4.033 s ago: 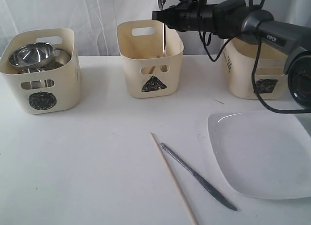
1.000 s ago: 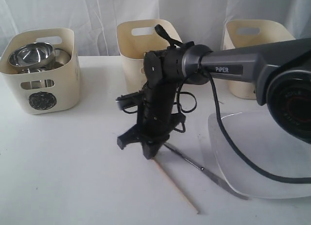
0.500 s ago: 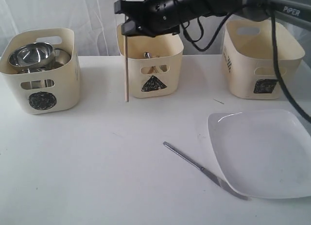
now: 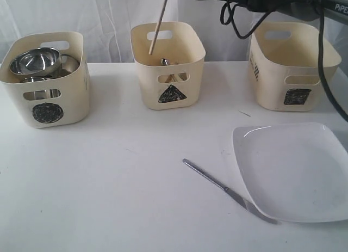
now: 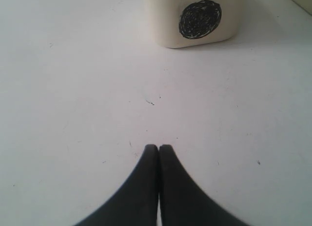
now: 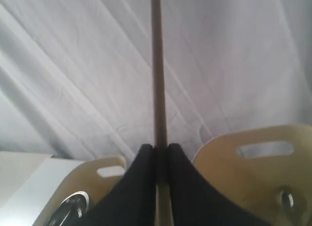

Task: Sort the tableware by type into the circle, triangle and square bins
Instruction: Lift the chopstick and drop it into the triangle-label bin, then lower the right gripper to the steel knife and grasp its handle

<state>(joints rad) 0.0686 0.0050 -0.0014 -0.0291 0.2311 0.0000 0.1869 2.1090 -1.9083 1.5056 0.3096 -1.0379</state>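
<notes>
Nearest the front of the table lie a steel knife and a large white plate, the blade tip meeting the plate's near edge. Both are well below the right gripper and apart from it. The left gripper hangs over bare tabletop, its fingers pressed together with nothing between them. The circle bin stands ahead of it and holds steel bowls. In a row with that bin stand the triangle bin, with steel cutlery inside, and the square bin. The right gripper is high above the triangle bin, fingers clamped on a wooden chopstick, most of which projects beyond the fingertips. The stick slants down from the gripper, its lower tip over the bin's opening. Whether the tip is below the rim cannot be told.
</notes>
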